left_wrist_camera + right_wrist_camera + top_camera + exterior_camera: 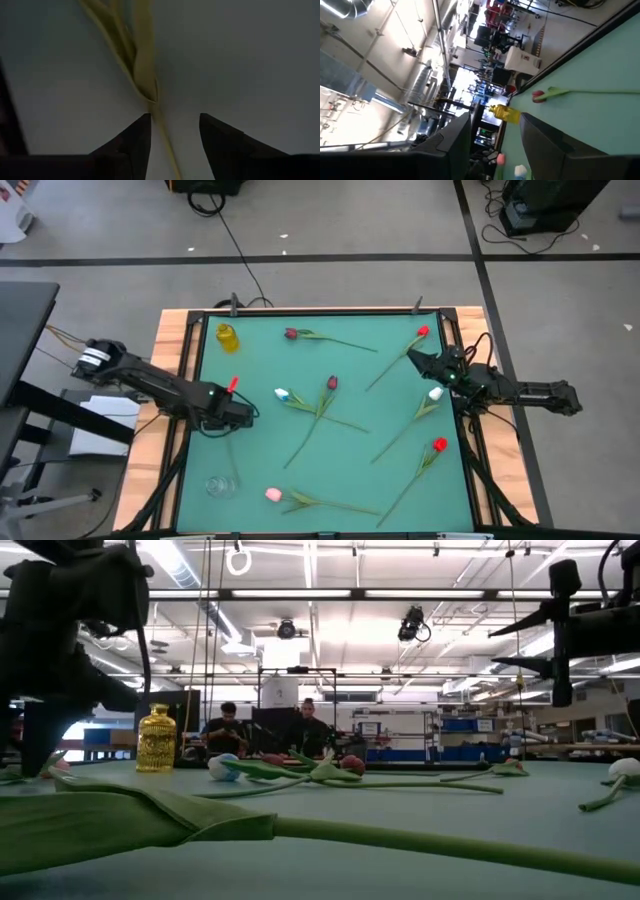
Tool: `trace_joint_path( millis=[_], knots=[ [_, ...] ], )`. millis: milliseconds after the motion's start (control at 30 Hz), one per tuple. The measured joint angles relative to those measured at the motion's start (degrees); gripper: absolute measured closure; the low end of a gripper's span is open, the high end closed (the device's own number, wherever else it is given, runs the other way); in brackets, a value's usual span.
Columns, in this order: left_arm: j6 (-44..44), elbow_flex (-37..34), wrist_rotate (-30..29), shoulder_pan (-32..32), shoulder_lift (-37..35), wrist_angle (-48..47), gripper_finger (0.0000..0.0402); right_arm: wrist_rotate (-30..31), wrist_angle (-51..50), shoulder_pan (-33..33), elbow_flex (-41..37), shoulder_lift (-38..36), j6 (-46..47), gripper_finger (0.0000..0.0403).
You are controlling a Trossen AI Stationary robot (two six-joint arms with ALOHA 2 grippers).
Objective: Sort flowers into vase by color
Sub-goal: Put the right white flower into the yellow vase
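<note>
Green table [250, 470], scattered flowers [330, 383]; lab behind. Both grippers [172, 131] [495, 131] spread apart.

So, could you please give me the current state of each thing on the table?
left pincer: open, low over a stem
right pincer: open, raised
yellow vase: upright, no flowers
clear vase: upright, no flowers
flowers: all lying flat on the table
</note>
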Motion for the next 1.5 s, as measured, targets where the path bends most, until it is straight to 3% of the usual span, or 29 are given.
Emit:
trace_joint_path(
  millis=[300, 633, 767, 967, 1167, 1500],
  knots=[
    [0.66, 0.29, 0.41, 0.02, 4.81, 0.99, 0.0239, -2.49, 0.62, 0.00, 0.00, 0.00, 0.46, 0.0226],
    [0.78, 0.22, -0.94, 0.02, 4.91, 2.81, 0.0348, -2.53, 1.06, 0.00, 0.00, 0.00, 0.46, 0.0226],
    [0.81, 0.19, -1.21, -0.02, 4.94, 3.07, 0.0370, -2.55, 0.99, 0.00, 0.00, 0.00, 0.46, 0.0226],
    [0.70, 0.17, -1.85, -0.02, 4.94, 3.09, 0.0373, -3.64, -2.08, 0.00, 0.00, 0.22, 1.43, 0.0226],
    [0.74, 0.15, -2.35, -0.04, 4.94, 3.11, 0.0374, -8.12, -2.42, 0.00, 0.00, 4.83, 2.06, 0.0226],
    [0.76, 0.09, -2.54, -0.04, 4.96, 3.22, 0.0374, -8.56, -1.95, 0.02, 0.00, 11.96, 4.25, 0.0226]
  ],
)
